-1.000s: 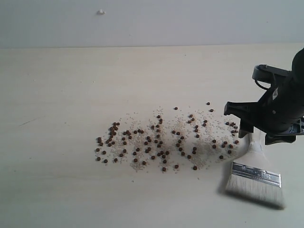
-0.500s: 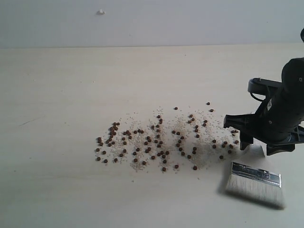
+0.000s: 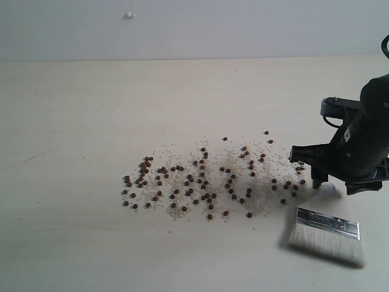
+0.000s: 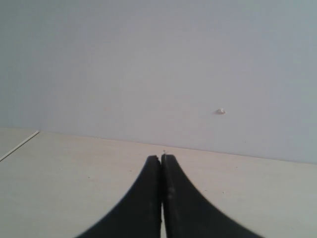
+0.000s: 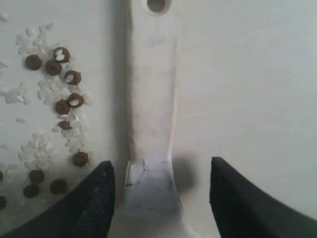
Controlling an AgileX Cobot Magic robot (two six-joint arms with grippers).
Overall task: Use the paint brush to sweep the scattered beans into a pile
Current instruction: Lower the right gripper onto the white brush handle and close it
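Observation:
The beans (image 3: 206, 179) lie scattered in a wide band across the middle of the table, mixed with whitish grit. The paint brush (image 3: 328, 231) lies flat at the right end of that band, bristles toward the front edge. Its pale handle (image 5: 151, 94) runs under my right gripper (image 3: 337, 182), which stands open and low over it. In the right wrist view the two black fingers straddle the handle (image 5: 161, 166) without touching it, with a few beans (image 5: 67, 101) beside it. My left gripper (image 4: 161, 157) is shut on nothing, above bare table; it is out of the exterior view.
The pale wooden table (image 3: 91, 109) stretches left and back to a grey wall (image 3: 194, 27) with a small white mark (image 3: 129, 15). A faint dark scratch (image 3: 36, 156) marks the table at the left.
My right gripper has sunk lower over the brush handle. The brush and beans lie where they were.

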